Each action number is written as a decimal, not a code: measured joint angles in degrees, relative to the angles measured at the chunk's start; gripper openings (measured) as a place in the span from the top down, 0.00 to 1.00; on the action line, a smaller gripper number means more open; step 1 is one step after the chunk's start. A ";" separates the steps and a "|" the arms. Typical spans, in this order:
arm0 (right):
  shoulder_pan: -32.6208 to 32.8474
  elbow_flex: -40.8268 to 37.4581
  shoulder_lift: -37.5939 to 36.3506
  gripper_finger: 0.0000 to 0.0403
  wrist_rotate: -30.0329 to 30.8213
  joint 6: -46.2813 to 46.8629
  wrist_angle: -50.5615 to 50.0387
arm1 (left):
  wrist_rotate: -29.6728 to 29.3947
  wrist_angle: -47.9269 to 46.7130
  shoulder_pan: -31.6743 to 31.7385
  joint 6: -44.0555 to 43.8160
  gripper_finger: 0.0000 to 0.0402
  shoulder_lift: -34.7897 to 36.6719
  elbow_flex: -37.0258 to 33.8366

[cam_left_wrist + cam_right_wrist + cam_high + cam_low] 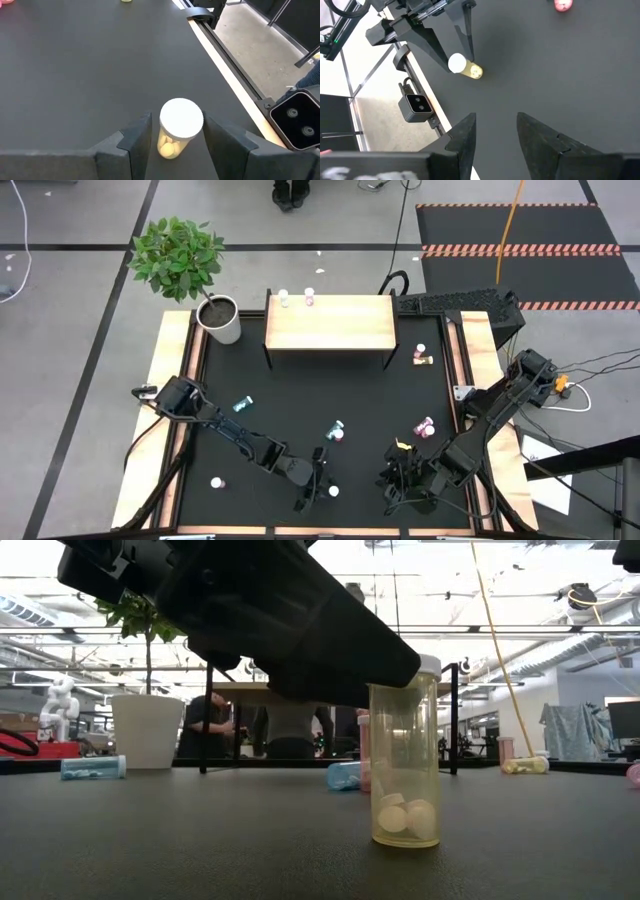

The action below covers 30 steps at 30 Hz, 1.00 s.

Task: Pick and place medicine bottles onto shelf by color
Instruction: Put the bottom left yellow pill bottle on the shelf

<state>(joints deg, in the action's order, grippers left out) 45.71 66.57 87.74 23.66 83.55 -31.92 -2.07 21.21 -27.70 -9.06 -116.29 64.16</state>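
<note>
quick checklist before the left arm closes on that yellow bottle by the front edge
1. yellow bottle standing upright, cap on: ok.
2. Bottle sits between the left gripper fingers: ok; a gap shows on both sides, so the fingers are open and not yet gripping.
3. Bottle centred in that gap: ok in the left wrist view.
4. right gripper out of the way: ok; it is open, holds nothing and hangs over bare mat beside the bottle.
5. Room on the shelf: ok; most of its top is bare, with only two small bottles at its far edge.
6. Colour of those two bottles: cannot tell.
</note>
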 joint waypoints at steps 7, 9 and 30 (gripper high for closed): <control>0.00 0.00 0.00 0.66 0.00 0.00 0.00 | 0.00 0.02 0.00 0.39 0.65 0.00 0.00; 0.00 0.00 0.00 0.66 0.00 -0.06 0.00 | 0.00 0.02 0.00 0.37 0.68 0.00 0.00; -2.33 -0.04 -1.41 0.66 0.86 -4.86 -1.94 | -2.30 -7.88 5.36 -2.94 0.66 12.41 -0.09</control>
<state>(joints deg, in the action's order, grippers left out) 43.38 66.52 86.33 24.52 78.69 -33.86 -4.37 13.33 -22.34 -12.00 -103.88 64.07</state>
